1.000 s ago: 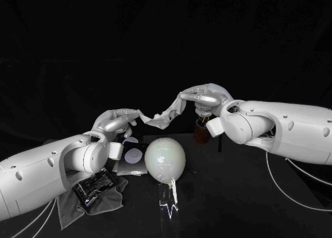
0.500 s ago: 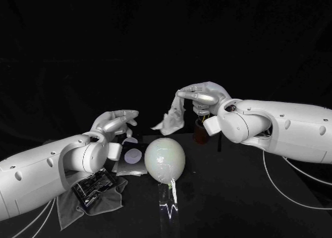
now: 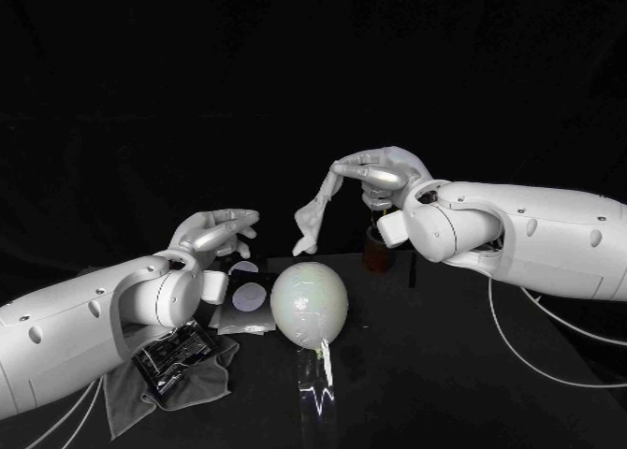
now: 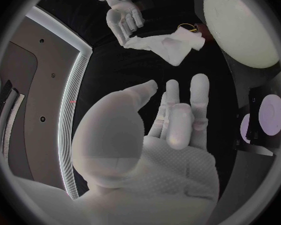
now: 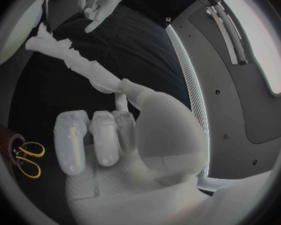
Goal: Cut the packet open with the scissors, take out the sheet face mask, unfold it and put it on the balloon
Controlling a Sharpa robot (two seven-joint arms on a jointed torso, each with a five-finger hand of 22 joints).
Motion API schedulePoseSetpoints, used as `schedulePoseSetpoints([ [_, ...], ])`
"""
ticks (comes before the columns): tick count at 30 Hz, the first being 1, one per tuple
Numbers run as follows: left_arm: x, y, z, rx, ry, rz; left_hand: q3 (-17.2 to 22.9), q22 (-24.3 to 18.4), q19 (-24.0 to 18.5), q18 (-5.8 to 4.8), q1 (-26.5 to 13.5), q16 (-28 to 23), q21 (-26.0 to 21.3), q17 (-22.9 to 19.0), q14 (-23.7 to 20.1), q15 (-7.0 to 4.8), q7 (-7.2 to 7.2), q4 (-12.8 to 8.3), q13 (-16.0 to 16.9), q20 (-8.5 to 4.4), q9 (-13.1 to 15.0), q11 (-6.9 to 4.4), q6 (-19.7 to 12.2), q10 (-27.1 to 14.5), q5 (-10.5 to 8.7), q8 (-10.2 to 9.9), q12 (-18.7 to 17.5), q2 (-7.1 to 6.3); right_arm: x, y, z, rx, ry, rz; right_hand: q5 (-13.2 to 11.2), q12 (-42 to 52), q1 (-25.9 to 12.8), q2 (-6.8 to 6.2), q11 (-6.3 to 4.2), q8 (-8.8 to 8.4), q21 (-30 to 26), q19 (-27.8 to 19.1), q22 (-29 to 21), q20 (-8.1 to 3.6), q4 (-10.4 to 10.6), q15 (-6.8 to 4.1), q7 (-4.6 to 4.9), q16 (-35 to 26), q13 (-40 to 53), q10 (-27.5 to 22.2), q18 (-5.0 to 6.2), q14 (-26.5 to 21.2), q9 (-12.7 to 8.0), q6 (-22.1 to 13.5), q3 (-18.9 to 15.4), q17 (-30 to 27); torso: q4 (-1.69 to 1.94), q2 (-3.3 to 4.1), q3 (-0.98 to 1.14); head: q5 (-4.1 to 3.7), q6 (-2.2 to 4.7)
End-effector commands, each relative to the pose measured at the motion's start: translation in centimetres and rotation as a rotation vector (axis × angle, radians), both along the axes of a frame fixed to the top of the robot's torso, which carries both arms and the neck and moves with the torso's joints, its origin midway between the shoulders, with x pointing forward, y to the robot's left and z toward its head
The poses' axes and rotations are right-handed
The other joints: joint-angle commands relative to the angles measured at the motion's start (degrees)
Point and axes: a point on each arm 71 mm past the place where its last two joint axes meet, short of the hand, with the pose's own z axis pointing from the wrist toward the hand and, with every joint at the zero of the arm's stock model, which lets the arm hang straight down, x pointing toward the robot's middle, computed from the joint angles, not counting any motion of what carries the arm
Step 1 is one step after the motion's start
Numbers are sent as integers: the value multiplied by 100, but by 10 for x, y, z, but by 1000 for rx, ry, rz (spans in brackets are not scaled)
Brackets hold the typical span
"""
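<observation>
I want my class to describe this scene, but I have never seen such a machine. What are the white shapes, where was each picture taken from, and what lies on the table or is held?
It is a robot with two white arms, each ending in a silver hand. The square picture looks down from a camera on its head at a black table. The two round pictures come from cameras at the wrists, behind each hand. The right hand pinches a crumpled white sheet mask, which hangs above the table. The left hand holds nothing, its fingers apart. On the table lie a pale balloon, a silver packet beside it, and a grey cloth. The right wrist picture also shows yellow-handled scissors.
</observation>
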Motion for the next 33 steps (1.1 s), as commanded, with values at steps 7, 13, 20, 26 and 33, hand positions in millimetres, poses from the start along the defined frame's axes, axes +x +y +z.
schedulePoseSetpoints([
  [7,-7,-22,15,-29,-176,-108,113,-271,-672,44,407,-1656,-560,-2689,-1904,20,-55,-328,-607,19,-75,-8,539,-255,23,208,-623,250,4,-3,2,-59,-16,-113,14,19,-51,15,13,-6,32,613,1506,-11,33,-27,34,24,1505,610,-37,608,341,-133,69,1510,-9,1,1,11,63],
  [13,-8,-32,21,-46,-234,-143,-25,-378,-1150,16,400,-2251,-843,-3104,-2407,122,-21,-406,-1028,110,-187,75,619,-291,13,229,-1065,427,8,7,2,-184,-51,-40,15,19,-54,77,34,-35,-2,591,1493,1,42,-10,59,24,1505,610,-27,608,332,-184,130,1510,-2,1,6,22,82],
  [20,2,-28,21,-56,-233,-155,-49,-661,-1753,-82,288,-2884,-1429,-3539,-3153,364,108,-398,-1490,316,-336,266,463,-500,18,154,-1614,409,12,14,1,-414,-123,133,14,19,-46,76,36,-26,32,613,1506,5,26,-5,58,24,1505,610,-37,608,338,-171,142,1510,-4,3,2,11,67],
  [26,9,-19,20,-56,-234,-168,32,-971,-2058,-132,291,-3365,-1979,-3887,-3601,504,139,-434,-1793,484,-419,337,404,-471,12,134,-1935,383,10,23,-2,-638,-182,293,14,19,-30,55,36,-13,32,613,1506,10,-7,-2,56,24,1505,610,-37,608,346,-156,151,1510,-5,-2,8,42,37],
  [33,16,-6,21,-41,-257,-171,276,-1738,-2472,-156,308,-4414,-3250,-4612,-3940,700,179,-564,-2266,876,-557,416,323,-271,11,115,-2409,275,9,44,8,-1065,-416,353,13,19,-38,14,34,14,32,613,1506,16,-18,2,51,24,1505,610,-37,608,360,-117,141,1510,-14,-5,1,123,45],
])
